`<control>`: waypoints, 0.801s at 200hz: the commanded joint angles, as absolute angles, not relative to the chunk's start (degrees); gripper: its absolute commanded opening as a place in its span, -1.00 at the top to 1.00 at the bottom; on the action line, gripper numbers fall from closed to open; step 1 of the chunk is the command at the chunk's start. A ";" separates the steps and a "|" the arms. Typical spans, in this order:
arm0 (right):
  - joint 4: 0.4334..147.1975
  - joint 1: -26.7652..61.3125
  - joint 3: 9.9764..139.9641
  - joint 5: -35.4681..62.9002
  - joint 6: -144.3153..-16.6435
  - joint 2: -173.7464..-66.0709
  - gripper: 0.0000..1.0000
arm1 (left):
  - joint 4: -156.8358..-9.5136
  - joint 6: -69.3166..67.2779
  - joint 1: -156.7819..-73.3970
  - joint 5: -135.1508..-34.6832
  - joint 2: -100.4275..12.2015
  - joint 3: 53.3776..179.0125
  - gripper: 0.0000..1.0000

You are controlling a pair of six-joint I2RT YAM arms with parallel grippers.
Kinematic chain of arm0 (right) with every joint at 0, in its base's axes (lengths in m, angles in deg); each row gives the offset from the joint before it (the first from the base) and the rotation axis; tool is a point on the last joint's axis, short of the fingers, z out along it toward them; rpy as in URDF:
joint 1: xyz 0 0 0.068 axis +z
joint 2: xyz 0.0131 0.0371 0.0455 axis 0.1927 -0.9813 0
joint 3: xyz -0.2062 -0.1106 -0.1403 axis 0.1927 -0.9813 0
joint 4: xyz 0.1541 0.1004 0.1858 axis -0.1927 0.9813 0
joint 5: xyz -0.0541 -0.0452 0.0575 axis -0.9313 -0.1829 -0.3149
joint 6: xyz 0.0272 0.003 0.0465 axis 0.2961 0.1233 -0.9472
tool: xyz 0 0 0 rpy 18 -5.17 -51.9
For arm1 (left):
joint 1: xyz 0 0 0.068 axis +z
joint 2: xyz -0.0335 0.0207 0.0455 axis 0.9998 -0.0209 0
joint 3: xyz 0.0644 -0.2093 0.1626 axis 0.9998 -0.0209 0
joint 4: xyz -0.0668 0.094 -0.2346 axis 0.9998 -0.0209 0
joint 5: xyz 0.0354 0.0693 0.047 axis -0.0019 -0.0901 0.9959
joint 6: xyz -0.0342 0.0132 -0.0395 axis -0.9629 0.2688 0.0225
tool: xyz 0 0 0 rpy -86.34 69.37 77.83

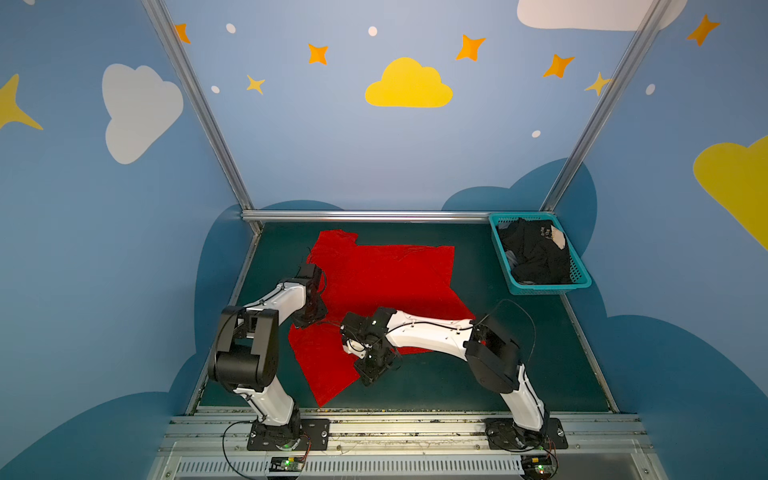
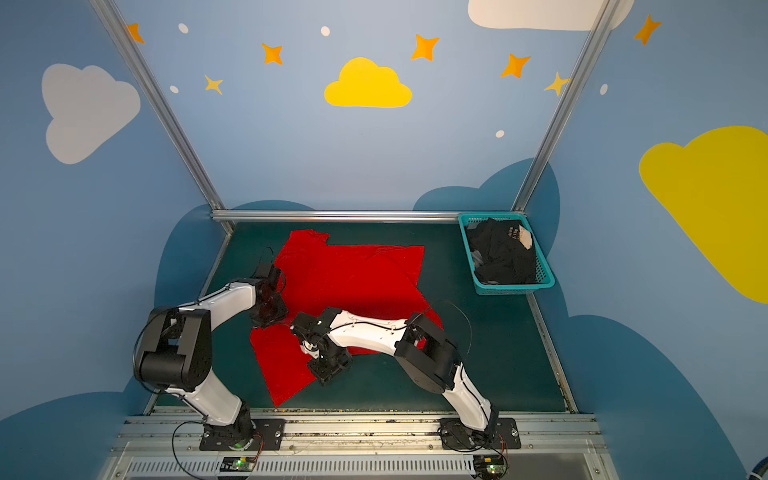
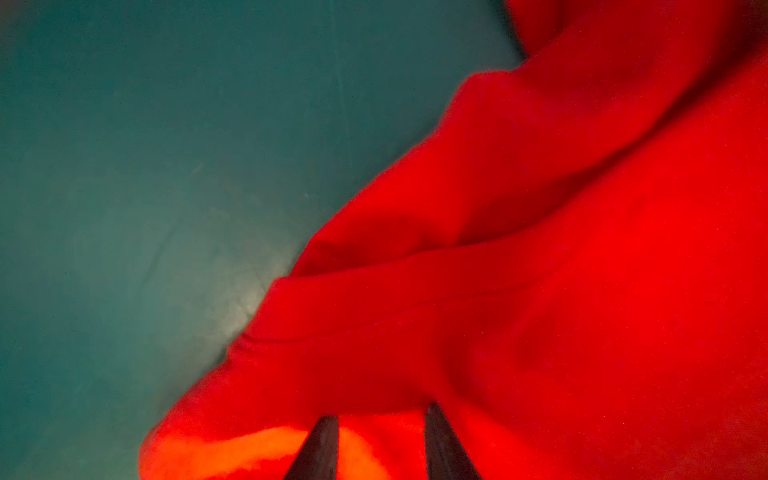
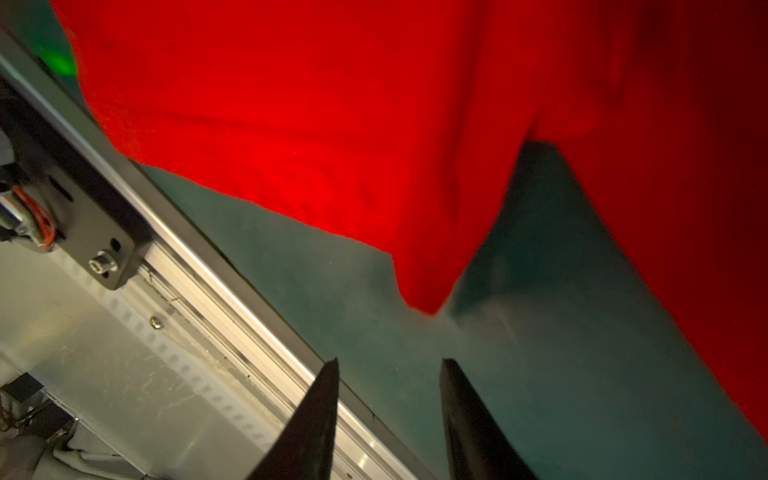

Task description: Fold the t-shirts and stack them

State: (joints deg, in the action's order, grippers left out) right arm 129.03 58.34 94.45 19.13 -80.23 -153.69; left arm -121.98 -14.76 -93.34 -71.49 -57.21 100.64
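Bright, sharp top views; blurry wrist views, glowing oversaturated red t-shirt (image 3: 540,291)

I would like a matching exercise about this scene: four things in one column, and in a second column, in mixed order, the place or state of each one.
Things:
1. red t-shirt
2. black t-shirts
3. basket
4. right gripper

Places or states:
A. at the far right corner of the table
B. open, holding nothing
C. spread out on the table
D. piled inside the basket

Pairs: 1-C; 2-D; 3-A; 4-B
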 commanded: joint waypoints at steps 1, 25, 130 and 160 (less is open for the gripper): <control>130.23 56.94 94.32 20.04 -79.26 -146.26 0.00 | -125.01 -13.72 -93.28 -72.33 -52.01 103.68 0.14; 130.16 52.09 93.15 19.91 -78.15 -140.43 -0.08 | -127.54 -12.35 -93.39 -73.42 -48.72 107.36 -0.07; 126.64 12.33 107.65 16.96 -75.54 -152.67 0.24 | -129.58 -10.92 -93.62 -78.89 -60.68 125.60 0.21; 132.38 6.48 123.10 14.05 -76.52 -165.57 0.09 | -128.97 -11.69 -95.95 -81.73 -63.31 126.64 0.21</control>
